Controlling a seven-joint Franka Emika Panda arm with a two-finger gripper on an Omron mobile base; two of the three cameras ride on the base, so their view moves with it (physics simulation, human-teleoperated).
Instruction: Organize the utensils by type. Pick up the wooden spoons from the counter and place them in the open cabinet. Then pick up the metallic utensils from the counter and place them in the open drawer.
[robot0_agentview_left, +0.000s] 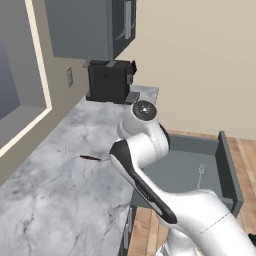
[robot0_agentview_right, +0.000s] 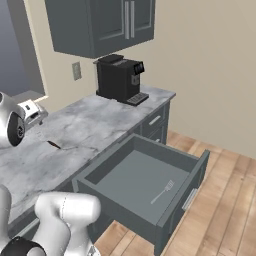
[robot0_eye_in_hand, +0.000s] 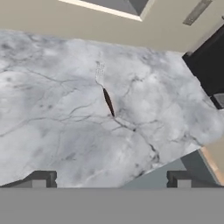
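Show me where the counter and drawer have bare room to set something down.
Bare marble on the counter between the coffee machine and the utensil. The drawer floor is free left of the fork. Crowded only at the coffee machine's end.

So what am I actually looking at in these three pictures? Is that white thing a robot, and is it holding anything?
Yes, the white jointed thing is a robot arm in a computer-rendered kitchen. Two pictures come from cameras on its base, looking forward from behind the arm on its left and right. The third comes from a camera on its hand, looking down past the gripper; the two small dark tips at the bottom are its jaws, standing open and holding nothing.

Below it is a marble counter. On it lies a thin utensil with a dark handle and a pale, faint head; I cannot tell what kind. A black coffee machine stands at the far end. Under the counter an open drawer already has a silvery fork-like utensil inside.
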